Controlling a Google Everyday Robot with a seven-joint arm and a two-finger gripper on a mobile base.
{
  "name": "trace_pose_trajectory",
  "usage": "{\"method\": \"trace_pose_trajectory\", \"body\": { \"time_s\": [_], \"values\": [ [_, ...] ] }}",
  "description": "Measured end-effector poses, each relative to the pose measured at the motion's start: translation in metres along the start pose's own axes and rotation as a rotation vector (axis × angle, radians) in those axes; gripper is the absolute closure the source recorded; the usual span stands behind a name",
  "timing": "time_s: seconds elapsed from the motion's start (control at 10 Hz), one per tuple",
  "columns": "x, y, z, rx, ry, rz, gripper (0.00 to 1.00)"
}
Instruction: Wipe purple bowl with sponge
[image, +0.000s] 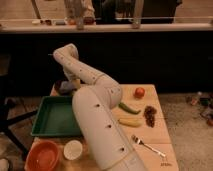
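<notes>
the gripper (70, 86) hangs over the purple bowl (60, 87) at the table's (159, 131) far left edge. i cannot tell what it grips. the green tray (52, 117) sits just in front.

So the gripper (71, 86) is down at the far left corner of the table (159, 131), right over the purple bowl (61, 87). The tray (56, 118) sits just in front of it. Closer still, at the near left edge, there's the big bowl (43, 155) with the small bowl (73, 149) beside it on the right. Way off to the gripper's right is the tomato (139, 92), then the green pepper (128, 107), banana (130, 122) and grapes (149, 115) nearer, and the fork (147, 146) nearest the front.
</notes>
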Motion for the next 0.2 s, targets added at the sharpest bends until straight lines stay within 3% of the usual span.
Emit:
{"method": "trace_pose_trajectory", "body": {
  "time_s": [0.2],
  "values": [
    [0.0058, -0.0023, -0.0007, 0.005, 0.011, 0.010, 1.00]
  ]
}}
